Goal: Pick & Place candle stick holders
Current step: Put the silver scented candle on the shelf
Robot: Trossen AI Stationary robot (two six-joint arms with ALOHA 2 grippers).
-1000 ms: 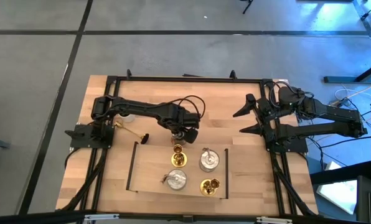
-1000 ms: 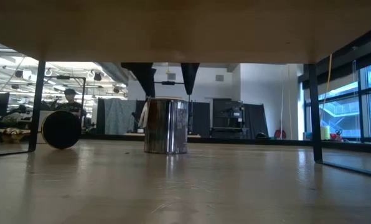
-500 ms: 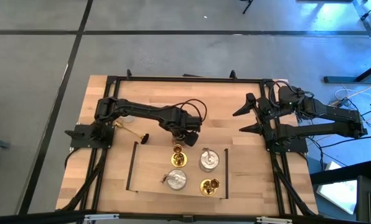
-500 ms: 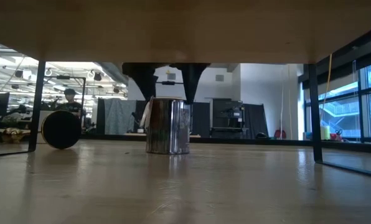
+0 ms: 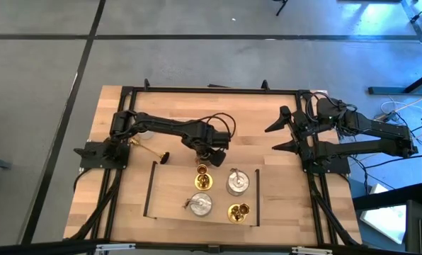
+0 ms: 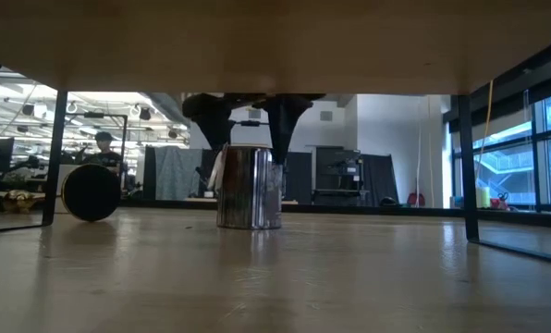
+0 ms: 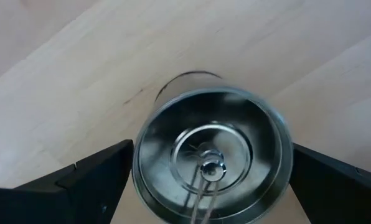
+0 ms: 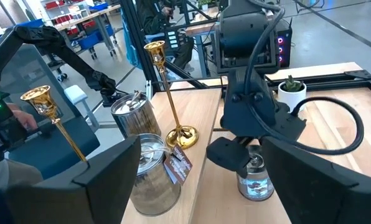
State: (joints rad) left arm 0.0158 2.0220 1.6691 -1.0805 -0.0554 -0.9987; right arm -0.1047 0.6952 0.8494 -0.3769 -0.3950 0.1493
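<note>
A squat silver candle stick holder (image 7: 173, 130) stands upright on the bare table (image 5: 260, 152), just beyond the tray. My left gripper (image 6: 248, 146) points straight down over it, open, one finger on each side of its upper wall (image 6: 249, 162). I see no touch. The arm hides this holder from above, where the left gripper (image 5: 209, 150) shows. On the tray (image 5: 149, 190) stand two gold holders (image 5: 203, 177) (image 5: 238, 211) and two silver ones (image 5: 237, 182) (image 5: 199, 205). Another gold holder (image 5: 149, 150) lies on its side at the left. My right gripper (image 5: 282, 134) waits open at the right.
The tray's dark side rails (image 5: 258, 198) rise near the table's front. A small white pot with a plant (image 8: 291, 93) stands beyond the left arm. Black frame bars (image 5: 211, 90) run along the table's edges. A person (image 6: 103, 148) sits in the room behind.
My left gripper has sunk straight down, still open, from above the silver holder until its fingers stand beside the holder's upper wall.
</note>
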